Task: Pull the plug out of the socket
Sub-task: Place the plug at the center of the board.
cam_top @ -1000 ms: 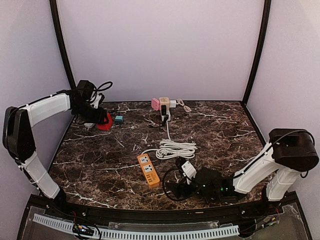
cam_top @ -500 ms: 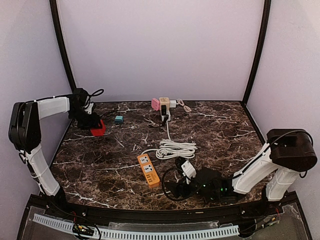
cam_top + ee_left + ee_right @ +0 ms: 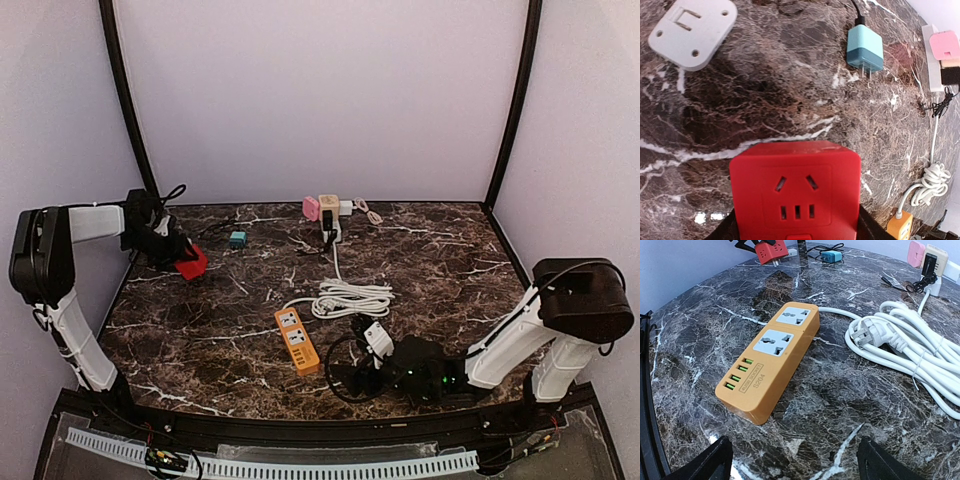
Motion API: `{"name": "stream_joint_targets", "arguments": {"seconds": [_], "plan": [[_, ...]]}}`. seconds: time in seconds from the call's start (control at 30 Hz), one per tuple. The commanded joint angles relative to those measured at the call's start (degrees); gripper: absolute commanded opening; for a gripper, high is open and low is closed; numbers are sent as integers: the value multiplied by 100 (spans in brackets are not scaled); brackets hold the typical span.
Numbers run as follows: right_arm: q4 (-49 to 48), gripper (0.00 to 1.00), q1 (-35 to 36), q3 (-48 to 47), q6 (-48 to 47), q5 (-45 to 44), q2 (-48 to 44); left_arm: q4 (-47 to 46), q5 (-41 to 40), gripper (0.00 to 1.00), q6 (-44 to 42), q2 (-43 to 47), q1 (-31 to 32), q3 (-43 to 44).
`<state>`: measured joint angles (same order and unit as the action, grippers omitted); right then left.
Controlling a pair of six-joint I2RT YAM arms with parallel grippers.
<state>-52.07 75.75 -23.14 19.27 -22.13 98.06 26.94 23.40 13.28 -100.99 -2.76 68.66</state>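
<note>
Our left hand [image 3: 796, 231] grips the red socket [image 3: 795, 190]; only its camera shows prongs on the teal plug [image 3: 865, 48] at one o'clock. Our right hand [image 3: 792, 460] gapes empty.

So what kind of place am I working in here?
Probably a staged robot test booth: plain lilac walls, black frame poles, and a marble-look table strewn with an orange power strip and a teal adapter.

The socket cube [image 3: 795, 192] is red, the plug [image 3: 865, 49] teal, the power strip [image 3: 771, 360] orange (grey faces), the table [image 3: 430, 250] white-veined brown.
</note>
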Motion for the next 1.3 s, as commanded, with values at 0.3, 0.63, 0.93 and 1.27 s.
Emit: {"name": "stream_joint_targets", "arguments": {"seconds": [0.3,0.63,0.93,1.27], "plan": [[-311,85,25,80,-11,-63,55,-241,560,42,162,270,-468,-329],[-327,85,25,107,-6,-66,39,-59,227,63,125,274,-523,-348],[-329,85,27,108,-2,-59,36,49,-67,78,138,287,-537,-327],[-324,85,28,108,3,-59,38,170,-648,83,152,580,-582,-448]]}}
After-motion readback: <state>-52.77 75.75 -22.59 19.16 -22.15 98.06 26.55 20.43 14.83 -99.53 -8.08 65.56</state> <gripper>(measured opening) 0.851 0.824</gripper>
